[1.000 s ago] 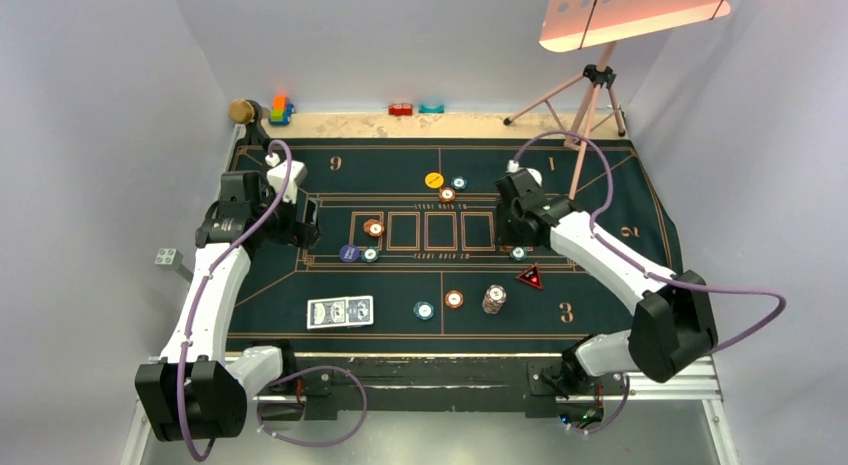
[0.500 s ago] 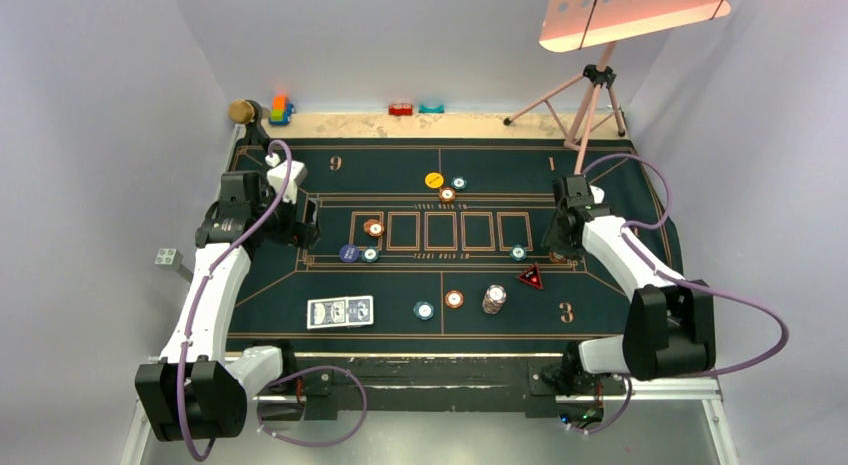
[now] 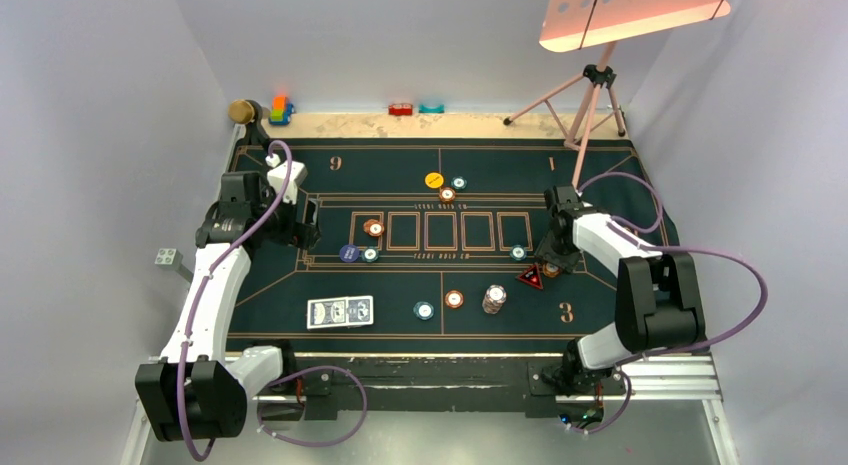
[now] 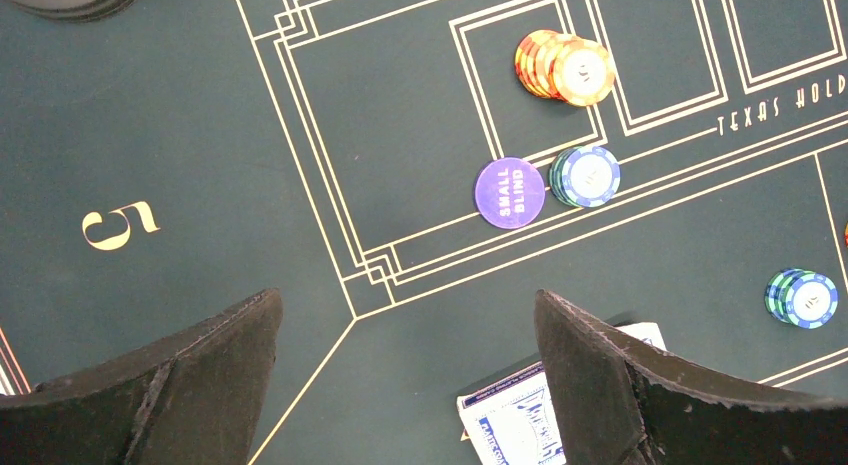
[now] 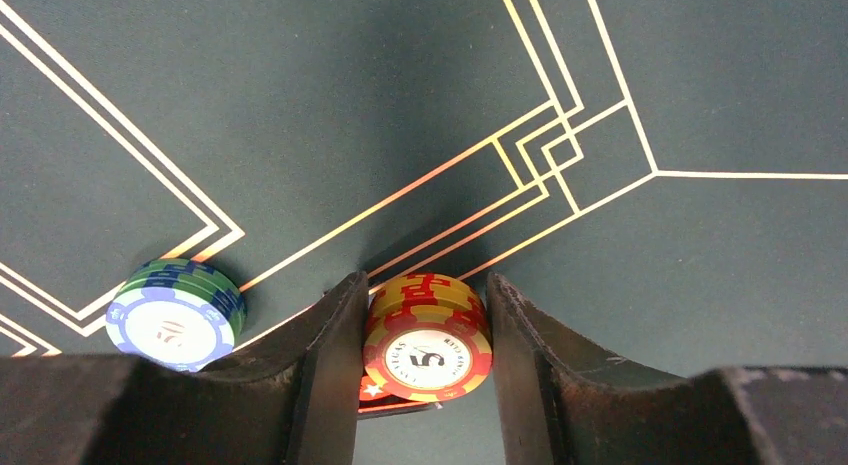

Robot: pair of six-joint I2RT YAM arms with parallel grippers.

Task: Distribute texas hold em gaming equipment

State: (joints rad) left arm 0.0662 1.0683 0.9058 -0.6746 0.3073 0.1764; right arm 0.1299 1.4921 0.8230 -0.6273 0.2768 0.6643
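Observation:
My right gripper is shut on a stack of orange chips, low over the green mat and just right of the red triangular marker. A teal chip stack lies to its left. My left gripper is open and empty above the mat's left side. The blue-backed cards lie under its right finger; in the top view they are at the front left. A purple small-blind button, teal chips and orange chips lie ahead of it. A yellow button lies at the back centre.
A white-brown chip stack, an orange chip and a teal chip lie at the front centre. A pink tripod stands at the back right. Toy blocks sit along the back edge.
My right arm has swung from the mat's centre right out to the right and down beside the red marker, with the orange chips. The left arm has not moved.

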